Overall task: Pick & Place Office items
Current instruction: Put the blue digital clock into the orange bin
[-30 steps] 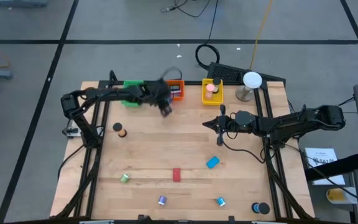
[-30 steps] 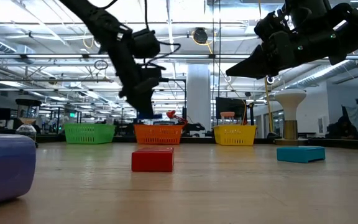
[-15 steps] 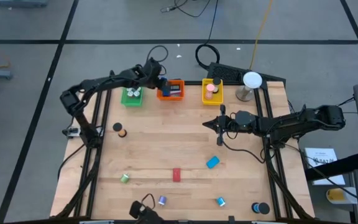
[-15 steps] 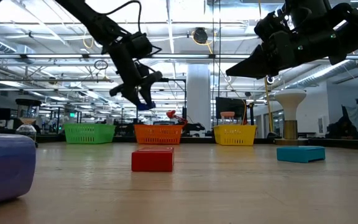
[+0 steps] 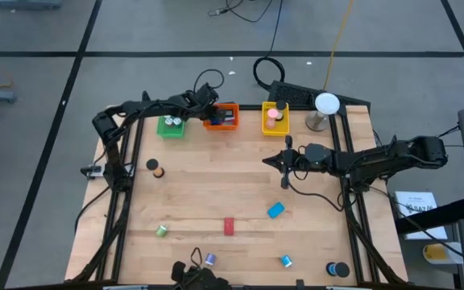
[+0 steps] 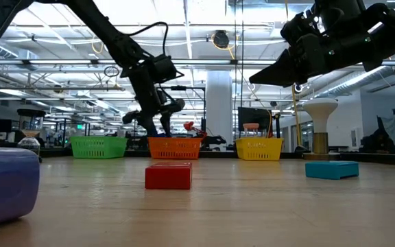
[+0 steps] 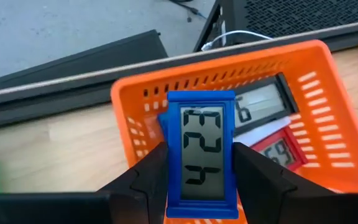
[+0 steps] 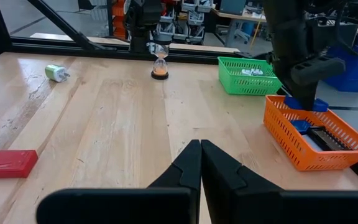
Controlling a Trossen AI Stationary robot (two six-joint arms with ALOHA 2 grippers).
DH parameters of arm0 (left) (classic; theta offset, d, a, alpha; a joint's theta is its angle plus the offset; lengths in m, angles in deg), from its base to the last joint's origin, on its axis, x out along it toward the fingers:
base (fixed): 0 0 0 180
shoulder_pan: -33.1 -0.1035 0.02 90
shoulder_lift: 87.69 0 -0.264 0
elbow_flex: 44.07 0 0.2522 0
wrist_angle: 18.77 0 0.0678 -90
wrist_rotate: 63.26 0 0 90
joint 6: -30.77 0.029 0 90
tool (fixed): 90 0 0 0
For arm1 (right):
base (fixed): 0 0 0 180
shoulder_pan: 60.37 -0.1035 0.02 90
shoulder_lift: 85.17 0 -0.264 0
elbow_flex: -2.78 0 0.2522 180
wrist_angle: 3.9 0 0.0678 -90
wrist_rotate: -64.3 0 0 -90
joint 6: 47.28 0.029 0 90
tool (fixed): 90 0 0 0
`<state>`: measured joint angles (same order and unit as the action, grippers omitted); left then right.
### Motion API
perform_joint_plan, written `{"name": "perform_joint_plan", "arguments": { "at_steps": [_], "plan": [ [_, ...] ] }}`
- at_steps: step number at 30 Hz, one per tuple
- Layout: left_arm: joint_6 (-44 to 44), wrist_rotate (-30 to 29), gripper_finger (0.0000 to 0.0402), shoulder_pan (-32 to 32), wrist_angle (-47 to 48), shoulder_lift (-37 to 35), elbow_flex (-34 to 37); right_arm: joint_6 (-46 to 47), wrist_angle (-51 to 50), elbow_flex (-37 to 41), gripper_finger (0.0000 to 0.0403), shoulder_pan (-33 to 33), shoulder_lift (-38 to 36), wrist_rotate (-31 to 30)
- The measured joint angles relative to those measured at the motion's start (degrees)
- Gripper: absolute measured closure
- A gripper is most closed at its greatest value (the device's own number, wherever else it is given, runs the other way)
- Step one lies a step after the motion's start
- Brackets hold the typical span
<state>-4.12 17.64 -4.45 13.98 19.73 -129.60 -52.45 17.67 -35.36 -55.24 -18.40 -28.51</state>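
Observation:
My left gripper (image 5: pixel 207 110) hangs over the left end of the orange tray (image 5: pixel 225 118) at the table's far edge, shut on a blue timer (image 7: pixel 201 152) with a grey number display. The tray holds a dark timer (image 7: pixel 272 99) and a red one (image 7: pixel 278 152). In the low view this gripper (image 6: pixel 158 122) stands just above the tray's rim (image 6: pixel 177 140). My right gripper (image 5: pixel 269 160) hovers shut and empty over the table's right half. My left gripper pinches the blue timer by its two long sides (image 7: pixel 170 171), one finger (image 7: pixel 146 180) on each, along the lower half of its case. The fingers slant down from the table's left. The timer hangs clear over the orange tray's rim (image 7: pixel 166 84), its display toward the wrist camera.
A green tray (image 5: pixel 171 124) and a yellow tray (image 5: pixel 275 118) flank the orange one; a white ball on a stand (image 5: pixel 325 105) is far right. Loose on the table are an hourglass (image 5: pixel 158 169), a red block (image 5: pixel 229 226), a blue block (image 5: pixel 275 210) and small rolls (image 5: pixel 161 231).
My left gripper has carried the blue timer from in front of the orange tray toward the table's far edge. It now stands over the tray's left end. It has rolled about its own axis and sunk a little. My right arm has kept still.

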Motion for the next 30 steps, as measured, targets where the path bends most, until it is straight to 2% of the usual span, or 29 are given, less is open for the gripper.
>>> {"name": "perform_joint_plan", "arguments": {
  "at_steps": [20,30],
  "plan": [
    [-3.1,0.5,0.0246,1.2,-4.6,3.8,0.0,0.0,-0.3,0.0,0.0399,0.0,0.0,0.0],
    [-1.5,0.5,0.0172,0.9,-4.3,3.4,0.0,0.0,-0.4,0.0,0.0399,0.0,0.0,0.0]
  ]
}}
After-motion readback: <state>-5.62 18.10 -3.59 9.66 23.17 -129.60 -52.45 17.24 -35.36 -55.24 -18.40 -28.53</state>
